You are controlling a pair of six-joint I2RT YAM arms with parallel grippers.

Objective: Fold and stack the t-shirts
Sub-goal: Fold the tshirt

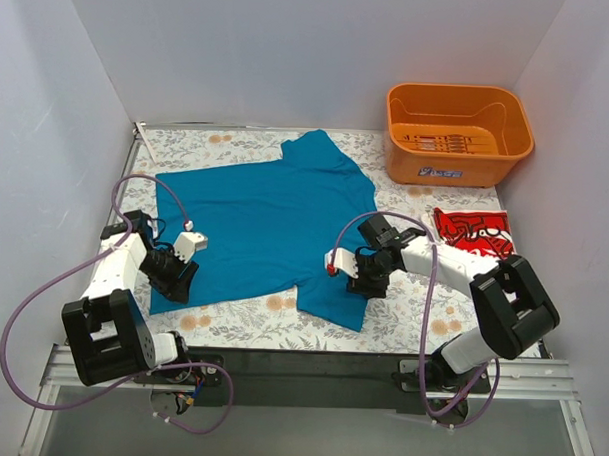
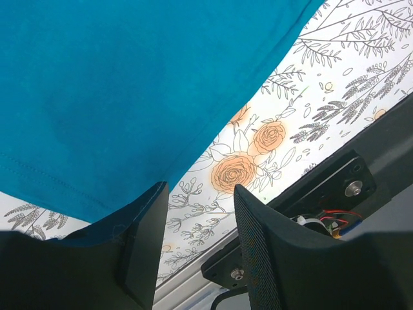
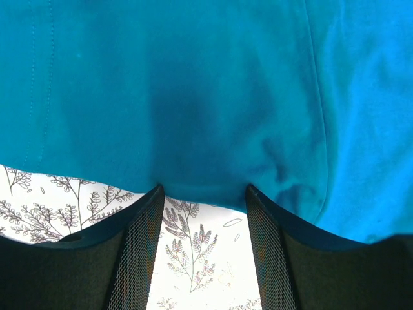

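Note:
A teal-blue t-shirt [image 1: 260, 221] lies spread flat across the middle of the flowered table, collar toward the right. My left gripper [image 1: 173, 279] sits at the shirt's near left corner, jaws open, with only tablecloth between the fingers [image 2: 145, 239] and the teal-blue t-shirt [image 2: 129, 84] edge just ahead. At the near sleeve my right gripper [image 1: 366, 283] is open too, its fingertips [image 3: 150, 213] at the sleeve edge of the teal-blue t-shirt [image 3: 193, 97], nothing gripped. A red t-shirt [image 1: 472, 230] with black markings lies folded at the right.
An orange plastic basket [image 1: 458, 133] stands at the back right corner. White walls close in the table on three sides. A black metal rail [image 2: 361, 161] runs along the near table edge by the arm bases.

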